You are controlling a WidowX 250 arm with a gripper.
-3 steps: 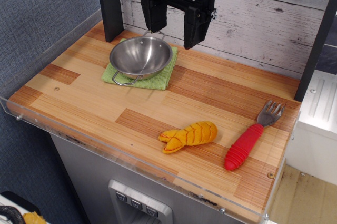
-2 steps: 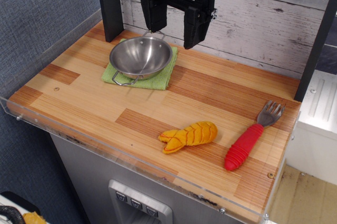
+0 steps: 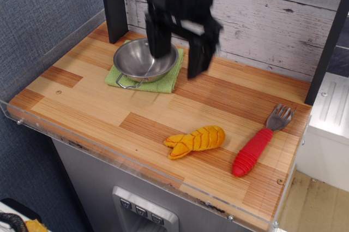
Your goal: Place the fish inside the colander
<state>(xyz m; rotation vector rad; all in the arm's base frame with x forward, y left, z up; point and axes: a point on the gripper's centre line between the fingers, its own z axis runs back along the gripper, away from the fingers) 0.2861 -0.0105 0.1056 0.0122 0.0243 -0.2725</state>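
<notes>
A wooden bench with light and dark plank stripes fills the view, edged by a clear plastic rim. Behind it runs a whitewashed plank wall.

A black robot hand hangs above the back of the bench, its outline blurred. Its two fingers point downward and stand apart, with nothing between them. One finger overlaps the right part of the colander in the picture; the other hangs over bare wood just right of the cloth.

The colander, a shiny round steel bowl with thin wire loop handles, sits on a folded green cloth near the back left corner. The bowl looks empty where its inside shows.

The fish, a small yellow-orange plush toy with curved red-orange stitching and a forked tail, lies flat on the wood near the front edge, well apart from the colander and the hand. Its tail points left.

A fork with a ribbed red handle and grey tines lies just right of the fish, not touching it.
</notes>
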